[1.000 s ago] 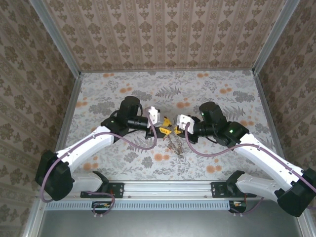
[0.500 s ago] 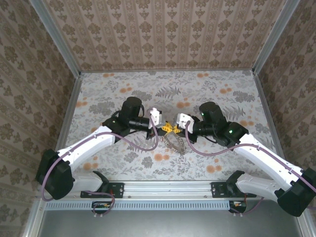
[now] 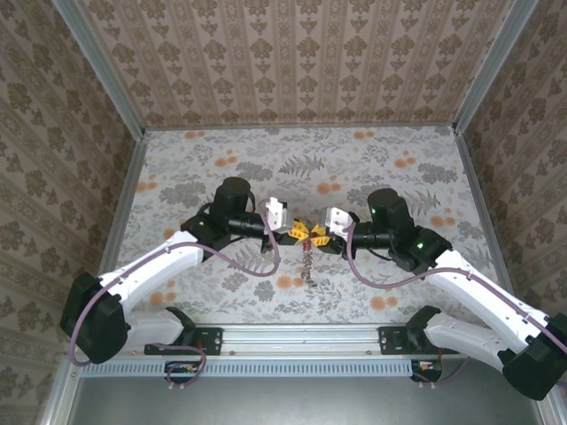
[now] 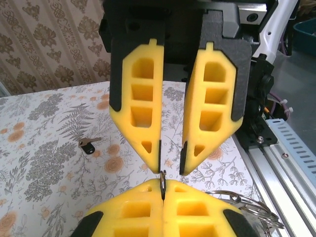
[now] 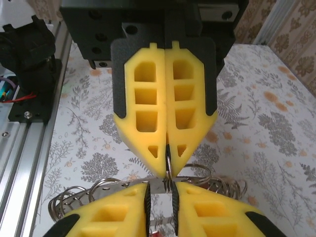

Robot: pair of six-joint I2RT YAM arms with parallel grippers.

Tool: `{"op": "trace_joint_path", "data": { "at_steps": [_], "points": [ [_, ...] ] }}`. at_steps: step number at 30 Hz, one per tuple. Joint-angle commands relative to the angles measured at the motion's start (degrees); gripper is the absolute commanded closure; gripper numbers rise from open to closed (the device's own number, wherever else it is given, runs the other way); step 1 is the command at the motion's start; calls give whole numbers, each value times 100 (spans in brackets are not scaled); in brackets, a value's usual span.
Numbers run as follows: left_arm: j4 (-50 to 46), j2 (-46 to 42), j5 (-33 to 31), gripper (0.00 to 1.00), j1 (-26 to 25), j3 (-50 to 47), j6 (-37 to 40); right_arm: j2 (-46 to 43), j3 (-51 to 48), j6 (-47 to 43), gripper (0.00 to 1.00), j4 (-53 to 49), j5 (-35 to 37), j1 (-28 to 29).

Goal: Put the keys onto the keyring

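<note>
In the top view my two grippers meet tip to tip above the middle of the table, the left gripper [image 3: 297, 232] facing the right gripper [image 3: 317, 235]. A bunch of silver keys [image 3: 307, 264] hangs straight down below them. In the left wrist view my left gripper [image 4: 162, 183] is shut on the thin edge of the keyring [image 4: 162, 178]. The right gripper [image 4: 171, 165] stands just beyond it with its pads apart. In the right wrist view the right gripper [image 5: 160, 190] is open around the keyring [image 5: 168, 167], and a flat silver key [image 5: 118, 186] shows behind its left finger.
A loose key with a black head [image 4: 88, 144] lies on the flowered table to the left. Wire rings of the bunch [image 5: 74, 200] spread below both grippers. The rail [image 3: 301, 338] with both arm bases runs along the near edge.
The left gripper has closed on the keyring. The right gripper, shut before, has parted its pads. The hanging bunch has swung in and now hangs straight.
</note>
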Motion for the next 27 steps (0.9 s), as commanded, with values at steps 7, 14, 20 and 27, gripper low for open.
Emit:
{"op": "trace_joint_path", "data": {
  "at_steps": [7,14,20,27],
  "points": [
    [1349,-245,442,100,187,-283,-799,-218,-421,486,74,878,-579,-216],
    [1769,-127,967,100,210,-289,-1152,-167,-517,716,77,1292,-580,-251],
    [1863,-76,1042,100,188,-234,-1223,-156,-480,795,77,1496,-675,-251],
    [1895,-25,1049,100,186,-213,-1254,-261,-541,937,77,1731,-941,-251]
  ]
}}
